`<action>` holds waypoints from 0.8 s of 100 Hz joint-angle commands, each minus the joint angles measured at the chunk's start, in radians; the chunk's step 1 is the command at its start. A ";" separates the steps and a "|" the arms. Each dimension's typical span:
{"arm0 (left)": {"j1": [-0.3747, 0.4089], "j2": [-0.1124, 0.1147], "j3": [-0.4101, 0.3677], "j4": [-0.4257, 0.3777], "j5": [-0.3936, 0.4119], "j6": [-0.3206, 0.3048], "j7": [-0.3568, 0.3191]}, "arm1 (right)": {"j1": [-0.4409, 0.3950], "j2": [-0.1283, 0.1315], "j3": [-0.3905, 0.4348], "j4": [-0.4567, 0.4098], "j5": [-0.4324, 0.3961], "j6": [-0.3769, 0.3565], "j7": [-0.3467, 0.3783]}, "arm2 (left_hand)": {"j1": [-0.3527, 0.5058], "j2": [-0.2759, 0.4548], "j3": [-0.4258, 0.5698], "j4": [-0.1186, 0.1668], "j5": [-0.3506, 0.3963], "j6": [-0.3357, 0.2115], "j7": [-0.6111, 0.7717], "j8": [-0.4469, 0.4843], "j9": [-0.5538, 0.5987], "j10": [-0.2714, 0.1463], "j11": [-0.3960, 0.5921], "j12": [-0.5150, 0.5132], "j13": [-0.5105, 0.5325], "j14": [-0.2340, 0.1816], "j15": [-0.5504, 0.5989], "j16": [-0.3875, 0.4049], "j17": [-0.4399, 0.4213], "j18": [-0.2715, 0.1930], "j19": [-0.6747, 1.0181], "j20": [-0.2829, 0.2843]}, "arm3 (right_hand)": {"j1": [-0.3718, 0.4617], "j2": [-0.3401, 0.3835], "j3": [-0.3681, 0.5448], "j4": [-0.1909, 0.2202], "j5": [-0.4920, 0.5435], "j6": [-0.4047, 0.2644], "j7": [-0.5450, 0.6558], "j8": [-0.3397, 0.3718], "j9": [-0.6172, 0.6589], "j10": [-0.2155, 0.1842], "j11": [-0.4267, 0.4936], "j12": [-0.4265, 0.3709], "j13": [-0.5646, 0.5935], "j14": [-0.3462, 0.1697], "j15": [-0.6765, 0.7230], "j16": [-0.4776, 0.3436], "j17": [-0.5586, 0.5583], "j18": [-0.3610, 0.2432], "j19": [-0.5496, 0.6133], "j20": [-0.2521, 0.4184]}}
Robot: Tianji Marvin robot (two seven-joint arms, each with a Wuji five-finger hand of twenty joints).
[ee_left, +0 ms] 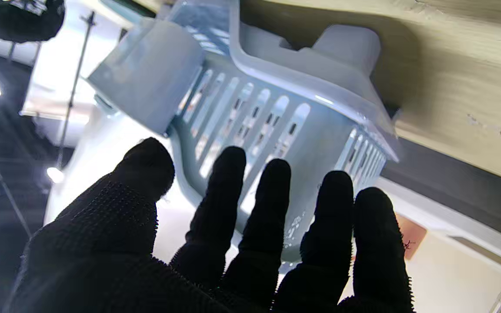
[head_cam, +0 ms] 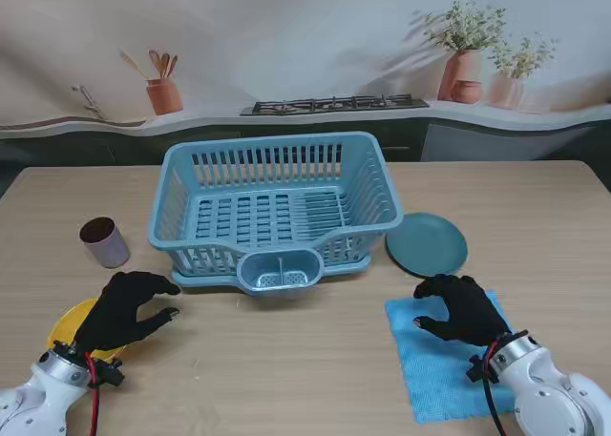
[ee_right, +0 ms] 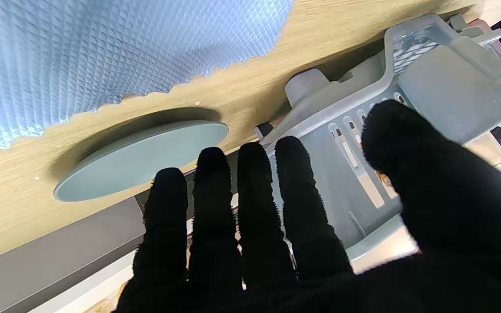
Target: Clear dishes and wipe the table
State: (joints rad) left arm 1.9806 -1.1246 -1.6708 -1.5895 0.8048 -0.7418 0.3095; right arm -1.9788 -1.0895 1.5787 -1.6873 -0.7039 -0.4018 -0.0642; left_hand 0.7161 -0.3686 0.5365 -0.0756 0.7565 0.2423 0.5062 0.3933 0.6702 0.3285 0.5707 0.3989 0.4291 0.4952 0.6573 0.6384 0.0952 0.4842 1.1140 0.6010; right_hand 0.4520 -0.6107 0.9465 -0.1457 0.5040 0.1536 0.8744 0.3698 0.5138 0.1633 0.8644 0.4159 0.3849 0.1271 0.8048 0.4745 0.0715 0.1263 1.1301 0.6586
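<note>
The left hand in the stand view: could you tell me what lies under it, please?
A yellow plate lies on the table under the left hand; only its far-left edge and a sliver at the near right show. The hand covers the rest, so anything on the plate cannot be seen.

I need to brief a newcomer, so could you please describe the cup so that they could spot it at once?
Start at the big blue dish rack mid-table. Just off its left side stands the cup, upright, farther from me than the left hand. It is the only tall, mauve thing with a dark inside; its neighbours are the rack and a flat plate.
</note>
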 commanded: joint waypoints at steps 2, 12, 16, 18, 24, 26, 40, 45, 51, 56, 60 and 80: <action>-0.002 -0.003 0.000 0.002 0.007 0.002 -0.005 | -0.010 -0.003 -0.002 -0.005 -0.006 0.001 0.012 | -0.013 -0.006 0.034 -0.015 0.022 -0.011 0.013 0.011 0.010 -0.001 0.000 0.010 0.020 0.009 0.011 0.012 0.001 0.013 0.039 0.026 | 0.010 -0.042 0.022 0.011 -0.033 0.002 0.011 0.006 -0.004 -0.004 0.025 0.012 -0.003 0.001 0.021 0.016 0.000 -0.025 0.018 -0.008; -0.003 -0.003 0.001 0.004 0.008 0.001 -0.003 | -0.011 -0.003 -0.001 -0.005 -0.007 0.003 0.011 | -0.011 -0.007 0.035 -0.015 0.023 -0.011 0.014 0.011 0.011 0.001 0.000 0.010 0.021 0.008 0.012 0.012 0.001 0.012 0.038 0.026 | 0.010 -0.042 0.023 0.011 -0.032 0.002 0.011 0.005 -0.005 -0.004 0.024 0.011 -0.003 0.001 0.021 0.016 0.000 -0.023 0.019 -0.009; -0.003 -0.003 0.001 0.004 0.009 0.001 -0.003 | -0.011 -0.003 -0.001 -0.005 -0.008 0.003 0.010 | -0.012 -0.007 0.035 -0.015 0.022 -0.012 0.014 0.010 0.010 0.000 0.000 0.010 0.020 0.007 0.012 0.012 0.001 0.012 0.037 0.026 | 0.009 -0.041 0.023 0.011 -0.032 0.000 0.011 0.005 -0.004 -0.004 0.024 0.011 -0.002 0.000 0.021 0.016 0.000 -0.023 0.019 -0.010; -0.003 -0.002 0.001 0.004 0.009 0.001 -0.003 | -0.011 -0.003 0.000 -0.005 -0.008 0.003 0.010 | -0.012 -0.007 0.035 -0.015 0.022 -0.012 0.014 0.010 0.012 0.002 0.000 0.010 0.020 0.008 0.012 0.012 0.000 0.012 0.037 0.026 | 0.009 -0.042 0.023 0.011 -0.032 0.001 0.011 0.004 -0.004 -0.005 0.024 0.011 -0.003 0.000 0.020 0.016 -0.001 -0.023 0.019 -0.010; -0.004 -0.002 0.001 0.005 0.009 0.000 -0.004 | -0.011 -0.003 0.000 -0.004 -0.010 0.002 0.009 | -0.011 -0.007 0.036 -0.015 0.023 -0.012 0.015 0.010 0.012 0.000 0.000 0.010 0.020 0.009 0.011 0.012 0.000 0.011 0.036 0.026 | 0.009 -0.041 0.023 0.011 -0.032 0.001 0.010 0.004 -0.004 -0.005 0.024 0.011 -0.003 0.000 0.019 0.015 -0.002 -0.023 0.018 -0.011; -0.004 -0.002 0.001 0.006 0.009 -0.001 -0.004 | -0.010 -0.003 0.001 -0.004 -0.011 0.002 0.008 | -0.012 -0.007 0.036 -0.015 0.023 -0.012 0.015 0.010 0.012 0.000 0.000 0.010 0.020 0.009 0.011 0.012 -0.001 0.011 0.035 0.026 | 0.009 -0.042 0.024 0.011 -0.033 0.001 0.010 0.004 -0.004 -0.005 0.024 0.011 -0.004 0.000 0.019 0.015 -0.001 -0.023 0.018 -0.011; -0.006 -0.002 0.001 0.008 0.007 -0.002 -0.006 | -0.006 -0.003 0.000 0.000 -0.015 -0.001 0.006 | -0.013 -0.006 0.035 -0.015 0.023 -0.012 0.015 0.010 0.012 0.000 0.000 0.010 0.020 0.008 0.010 0.012 -0.001 0.010 0.032 0.025 | 0.007 -0.039 0.024 0.011 -0.035 0.000 0.008 0.001 -0.007 -0.005 0.020 0.009 -0.005 -0.002 0.014 0.013 -0.003 -0.023 0.017 -0.013; -0.007 -0.002 0.001 0.008 0.006 -0.002 -0.006 | -0.003 -0.003 0.000 0.001 -0.018 -0.001 0.006 | -0.013 -0.006 0.035 -0.015 0.023 -0.011 0.015 0.010 0.012 0.000 0.000 0.010 0.020 0.008 0.010 0.012 -0.001 0.010 0.032 0.025 | 0.009 -0.039 0.025 0.011 -0.036 0.000 0.005 0.000 -0.010 -0.005 0.016 0.008 -0.007 -0.002 0.009 0.011 -0.003 -0.024 0.016 -0.014; -0.007 -0.003 0.002 0.008 0.006 -0.001 -0.005 | 0.001 -0.002 0.001 0.002 -0.023 -0.002 0.006 | -0.012 -0.006 0.036 -0.015 0.023 -0.012 0.014 0.009 0.012 0.001 0.000 0.010 0.021 0.008 0.011 0.012 -0.003 0.010 0.030 0.024 | 0.011 -0.038 0.028 0.013 -0.036 0.001 0.003 -0.002 -0.010 -0.005 0.011 0.005 -0.010 -0.004 0.003 0.008 -0.006 -0.023 0.014 -0.016; -0.007 -0.003 0.002 0.009 0.006 -0.002 -0.003 | 0.006 -0.001 0.002 0.002 -0.027 -0.004 0.007 | -0.013 -0.006 0.035 -0.015 0.023 -0.012 0.014 0.009 0.012 0.001 0.000 0.010 0.020 0.007 0.011 0.012 -0.002 0.010 0.029 0.024 | 0.010 -0.037 0.029 0.015 -0.036 0.001 -0.001 -0.005 -0.012 -0.005 0.003 0.002 -0.012 -0.004 -0.004 0.004 -0.007 -0.026 0.010 -0.018; -0.007 -0.003 0.001 0.009 0.006 -0.002 -0.003 | 0.011 0.000 0.004 0.002 -0.029 -0.005 0.012 | -0.011 -0.006 0.036 -0.015 0.023 -0.012 0.015 0.009 0.012 -0.001 0.000 0.010 0.020 0.007 0.010 0.012 -0.003 0.010 0.028 0.024 | 0.008 -0.038 0.027 0.015 -0.037 0.001 -0.011 -0.011 -0.014 -0.006 -0.013 -0.005 -0.015 -0.005 -0.021 -0.003 -0.009 -0.023 0.005 -0.021; -0.007 -0.003 0.000 0.010 0.007 -0.003 -0.002 | 0.053 0.007 0.003 0.017 -0.059 -0.015 0.024 | -0.012 -0.007 0.035 -0.015 0.025 -0.011 0.016 0.009 0.013 0.001 0.000 0.010 0.021 0.008 0.010 0.012 -0.004 0.009 0.026 0.023 | 0.004 -0.035 0.023 0.017 -0.033 0.007 -0.106 -0.064 -0.031 -0.010 -0.129 -0.050 -0.038 -0.022 -0.140 -0.061 -0.036 -0.050 -0.066 -0.053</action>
State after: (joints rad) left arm 1.9737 -1.1246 -1.6707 -1.5784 0.8135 -0.7428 0.3186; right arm -1.9468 -1.0889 1.5820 -1.6739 -0.7468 -0.4069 -0.0572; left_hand 0.7161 -0.3686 0.5366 -0.0757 0.7566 0.2422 0.5078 0.3933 0.6702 0.3285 0.5707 0.3989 0.4417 0.4954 0.6591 0.6387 0.0954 0.4842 1.1141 0.6083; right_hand 0.4520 -0.6107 0.9569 -0.1457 0.5039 0.1536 0.8035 0.3293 0.5138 0.1633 0.7725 0.3874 0.3762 0.1271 0.7042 0.4390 0.0586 0.1174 1.1006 0.6251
